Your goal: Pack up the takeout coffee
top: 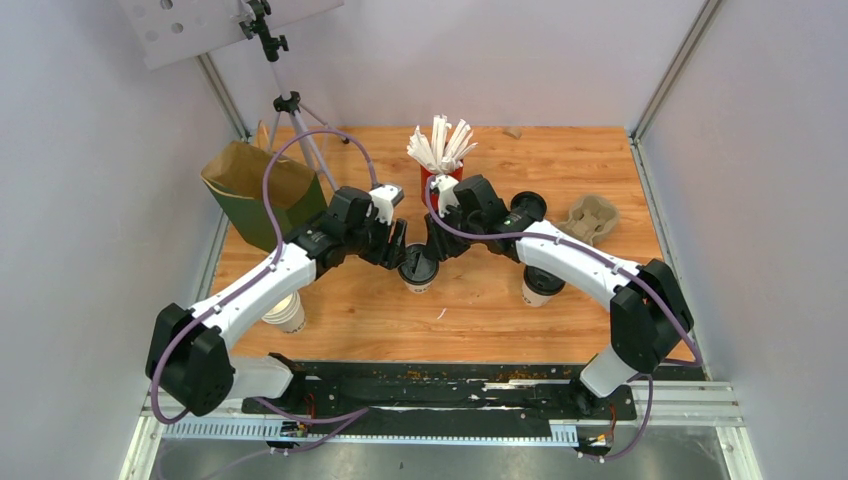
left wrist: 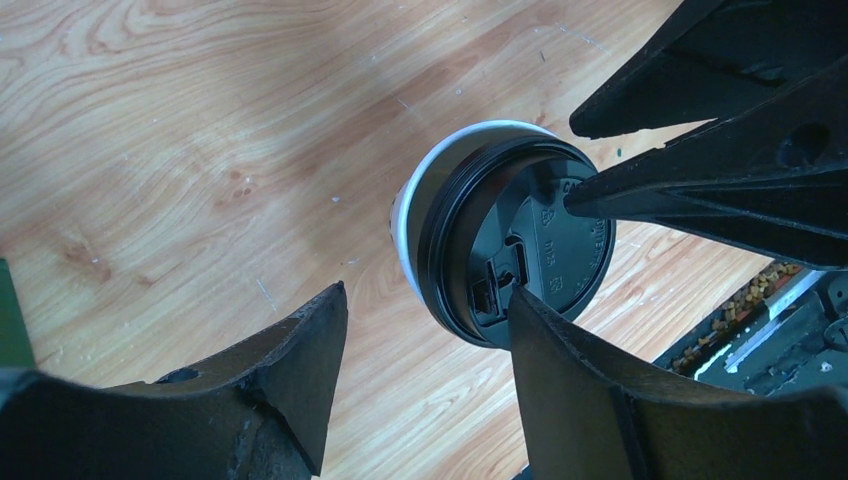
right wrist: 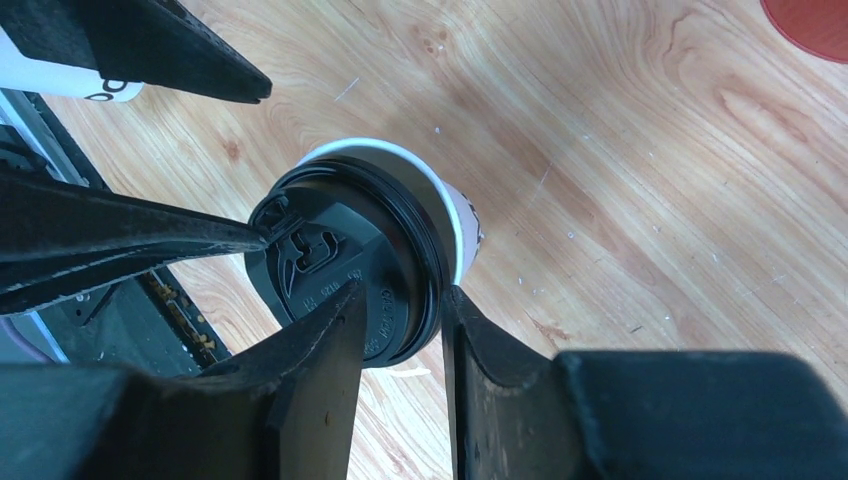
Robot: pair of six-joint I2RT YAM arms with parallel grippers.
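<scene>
Step in hand, as I read it: fitting the lid onto the takeout coffee point(top: 418, 271) before carrying it to the bag. The cup stood upright mid-tabletop point(top: 480, 320), lid tilted and not yet seated, between both arms. My right tool point(right wrist: 403, 295) was narrow and pinched on the lid's rim, one finger over the lid top and the other outside the edge. My left tool point(left wrist: 428, 295) stood wide and held nothing; one finger sat right at the lid's near edge, but I couldn't tell whether it touched. The green paper bag point(top: 262, 190) stood open at the far left, well apart from the cup. Next, probably: setting the lid straight and pressing it down onto the cup. Then lift it level and carry it left to the bag mouth.
</scene>
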